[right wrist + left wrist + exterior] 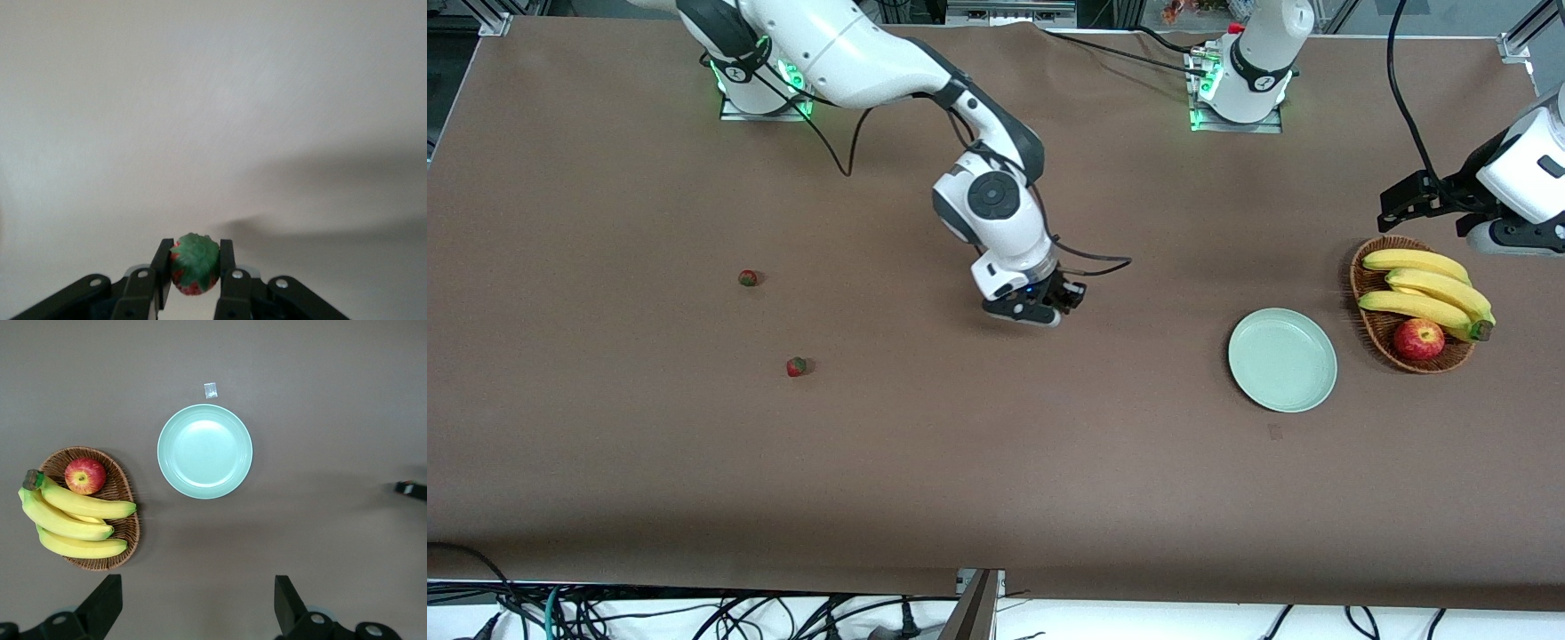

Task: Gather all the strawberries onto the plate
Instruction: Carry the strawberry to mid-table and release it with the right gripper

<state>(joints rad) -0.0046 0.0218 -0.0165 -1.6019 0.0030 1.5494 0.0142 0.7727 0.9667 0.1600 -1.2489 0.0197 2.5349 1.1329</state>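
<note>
**Right hand clamped on one strawberry, two loose on counter**

While the right hand (1049, 307) hangs over the middle of the brown counter (996, 480), its two fingers (162, 277) pinch a strawberry (194, 264), green cap facing the wrist camera. In the front view that berry is hidden by the hand.

Two more strawberries sit loose toward the right arm's end of the counter: one (748, 278) farther from the front camera, the other (797, 366) nearer, well apart from each other and from the right hand.

Mint-green plate (1282, 360) sits toward the left arm's end, nothing on it. Just beside it, closer to that end, is the wicker basket (1371, 331) with bananas (1427, 289) and a red apple (1418, 339). A small pale scrap (211, 390) lies near the plate's rim.

Left hand (193, 603) is released, fingers spread wide, holding nothing. It waits up over the counter by the basket, wrist camera looking down on plate and basket.
</note>
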